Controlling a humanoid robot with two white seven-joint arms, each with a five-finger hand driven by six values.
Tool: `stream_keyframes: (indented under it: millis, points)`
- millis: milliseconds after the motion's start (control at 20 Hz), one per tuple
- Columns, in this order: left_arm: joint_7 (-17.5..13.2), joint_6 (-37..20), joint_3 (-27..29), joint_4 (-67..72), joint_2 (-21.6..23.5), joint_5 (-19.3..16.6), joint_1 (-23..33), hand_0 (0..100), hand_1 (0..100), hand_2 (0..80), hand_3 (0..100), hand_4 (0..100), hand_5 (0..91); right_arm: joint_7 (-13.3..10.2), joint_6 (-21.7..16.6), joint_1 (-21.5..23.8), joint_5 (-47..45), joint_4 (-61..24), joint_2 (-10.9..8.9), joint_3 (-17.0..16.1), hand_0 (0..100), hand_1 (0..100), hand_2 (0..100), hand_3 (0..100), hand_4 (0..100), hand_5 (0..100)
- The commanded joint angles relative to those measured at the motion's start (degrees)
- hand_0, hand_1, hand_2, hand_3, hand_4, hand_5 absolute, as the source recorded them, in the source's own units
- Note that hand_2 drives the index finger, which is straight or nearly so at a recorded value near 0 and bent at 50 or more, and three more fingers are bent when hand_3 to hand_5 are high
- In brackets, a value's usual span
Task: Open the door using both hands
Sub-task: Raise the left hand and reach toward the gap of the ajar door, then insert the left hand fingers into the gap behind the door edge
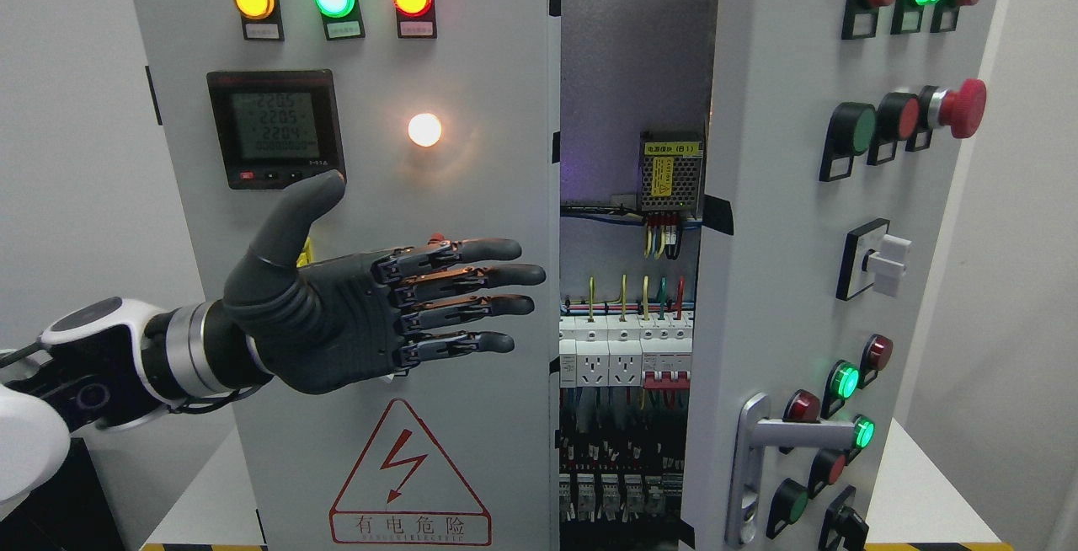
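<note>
My robot's dark grey left hand (pixel 370 307) hangs flat and open before the left-hand grey sheet-metal door (pixel 497 197) of an electrical cabinet, four fingers (pixel 472 281) straight and close together, pointing at the door's free edge, thumb raised toward the black digital meter (pixel 276 128) above it. The hand holds nothing; I cannot tell whether the palm touches the panel.

Just past the fingertips runs the gap between the two doors, showing yellow and green wiring and white breaker blocks (pixel 619 349). Beyond that gap, well clear of the hand, the right-hand grey metal door (pixel 783 281) stands swung partly out, carrying red and green push buttons and, low down, a silver lever handle (pixel 787 433). My right hand is not in view.

I judge both doors stiff, painted steel, fairly heavy with their fittings, swinging on hinges rather than flexing. The paint looks smooth and likely slippery under flat fingers, so I would hook the fingertips round the free vertical edge just ahead of them rather than press the face. I would avoid the lamps, the meter and the exposed live wiring; the red triangular warning sign (pixel 410 479) sits below the hand.
</note>
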Motion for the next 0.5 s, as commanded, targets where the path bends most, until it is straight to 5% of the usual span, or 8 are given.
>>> stream_keyframes:
  millis: [0, 451]
  points:
    - [1.55, -0.04, -5.44, 3.47, -11.78, 0.75, -2.25, 0, 0, 0.0, 0, 3, 0.0, 0.10, -0.02, 0.01, 0.00, -0.08, 0.07, 0.07, 11, 0, 0, 0, 0, 0]
    - [2.43, -0.04, -3.77, 10.22, -20.57, 0.74, -2.16, 0, 0, 0.0, 0, 3, 0.0, 0.10, -0.02, 0.01, 0.00, 0.01, 0.07, -0.02, 11, 0, 0, 0, 0, 0]
